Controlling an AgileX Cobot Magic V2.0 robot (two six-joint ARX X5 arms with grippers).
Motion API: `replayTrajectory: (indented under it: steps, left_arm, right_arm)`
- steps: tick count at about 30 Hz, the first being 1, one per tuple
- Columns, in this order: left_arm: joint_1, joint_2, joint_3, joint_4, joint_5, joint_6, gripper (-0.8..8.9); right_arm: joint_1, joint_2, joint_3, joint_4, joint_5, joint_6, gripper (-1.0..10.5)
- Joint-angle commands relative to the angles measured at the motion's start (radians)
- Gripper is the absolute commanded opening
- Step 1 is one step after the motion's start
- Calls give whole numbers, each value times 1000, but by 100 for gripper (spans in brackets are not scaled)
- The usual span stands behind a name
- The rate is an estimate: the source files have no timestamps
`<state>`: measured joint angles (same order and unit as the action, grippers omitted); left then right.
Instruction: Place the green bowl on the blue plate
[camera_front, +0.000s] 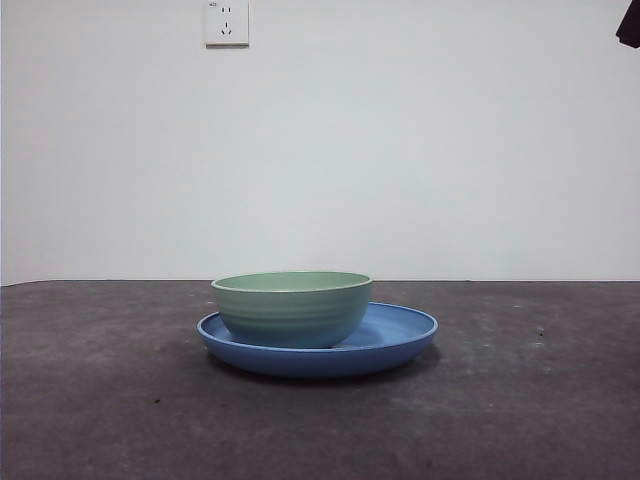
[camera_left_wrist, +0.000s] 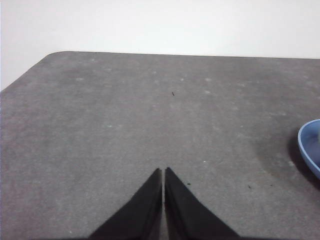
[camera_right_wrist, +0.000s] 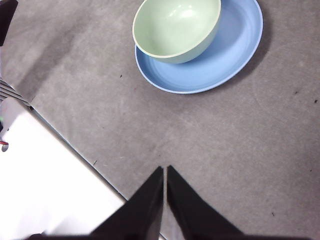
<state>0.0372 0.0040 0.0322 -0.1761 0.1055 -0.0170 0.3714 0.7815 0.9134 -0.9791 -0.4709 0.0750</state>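
The green bowl (camera_front: 291, 307) stands upright inside the blue plate (camera_front: 400, 335), set toward the plate's left side in the front view. From the right wrist, the green bowl (camera_right_wrist: 175, 28) rests on the blue plate (camera_right_wrist: 227, 55) well ahead of my right gripper (camera_right_wrist: 164, 169), which is shut, holds nothing and is raised above the table. My left gripper (camera_left_wrist: 163, 170) is also shut and holds nothing over bare table; only an edge of the blue plate (camera_left_wrist: 309, 148) shows in its view. A black arm tip (camera_front: 629, 24) sits at the front view's top right corner.
The dark grey table (camera_front: 100, 400) ends at a white wall with a power socket (camera_front: 226, 22). The table's front edge and a white surface (camera_right_wrist: 45, 170) below it show in the right wrist view.
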Motion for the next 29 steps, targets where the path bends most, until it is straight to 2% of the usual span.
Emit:
replayTrajectory:
  steps: [1, 23, 26, 29]
  left_arm:
    - [2, -1, -21, -7, 1, -2, 9]
    - [2, -1, -20, -7, 1, -2, 9]
    - [2, -1, -20, -7, 1, -2, 9]
    - [2, -1, -20, -7, 1, -2, 9]
  right_arm:
    - [5, 7, 10, 10, 0, -8, 6]
    - [5, 5, 10, 9, 0, -9, 6]
    - [-21, -26, 8, 34, 35, -93, 6]
    - [-83, -90, -24, 163, 52, -117, 6]
